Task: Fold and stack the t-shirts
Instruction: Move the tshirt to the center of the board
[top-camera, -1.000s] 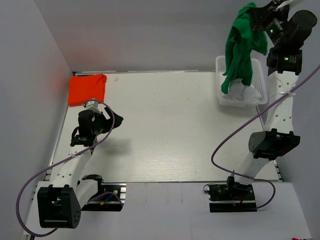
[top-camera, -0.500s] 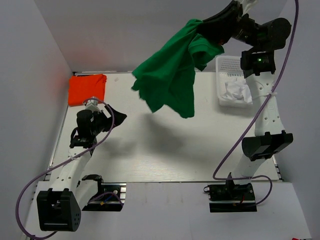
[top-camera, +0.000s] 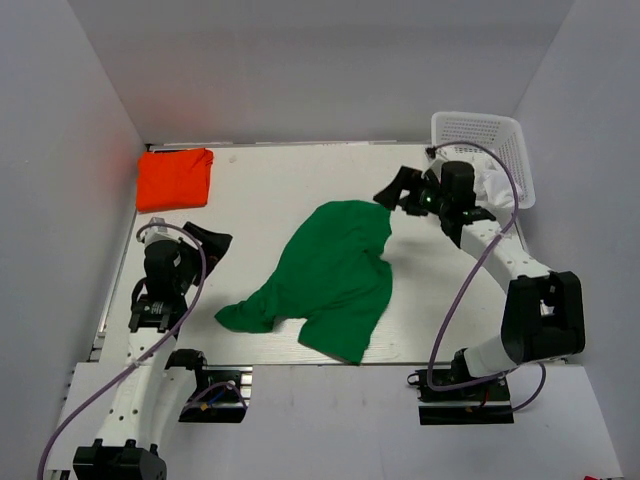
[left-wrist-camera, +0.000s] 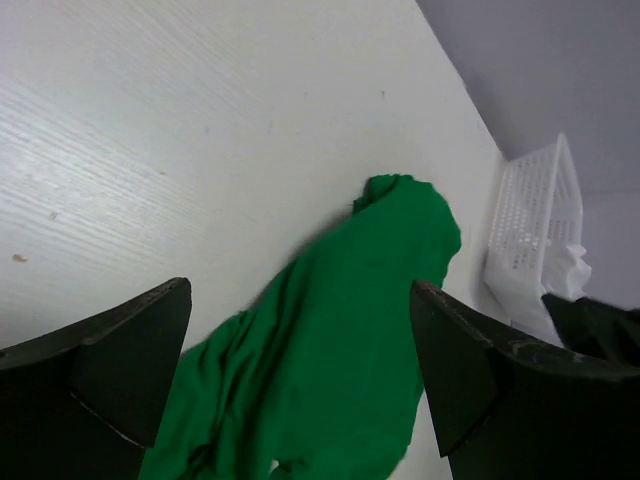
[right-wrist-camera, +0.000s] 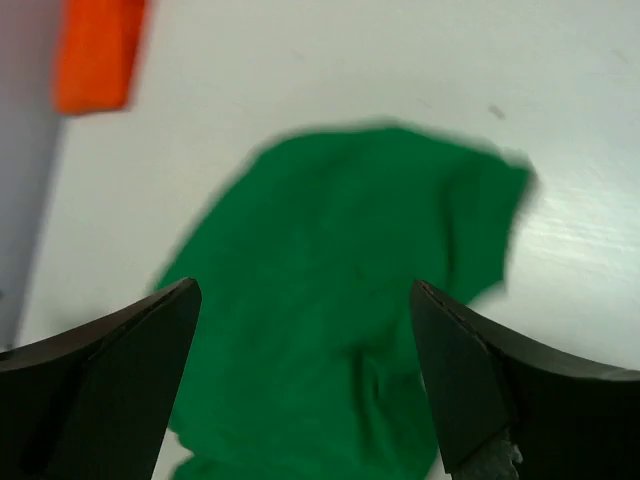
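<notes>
Green shirt (top-camera: 330, 275) lies mid-table, rumpled; the fold is not yet begun.

Step judged: laying the shirt out flat. It lies slantwise on the table (top-camera: 280, 190), one end bunched near the left arm. The orange shirt (top-camera: 175, 178) sits folded in the far left corner, well apart. Right end effector (top-camera: 392, 194) is at the shirt's far edge, jaws apart and empty. Left end effector (top-camera: 212, 243) is near the bunched end, jaws also apart. Next: each arm pinches an edge and pulls the cloth flat before any crease.

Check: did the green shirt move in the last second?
Yes. The green t-shirt went from hanging above the white basket to lying on the table, left of and below the basket in the top view.
</notes>
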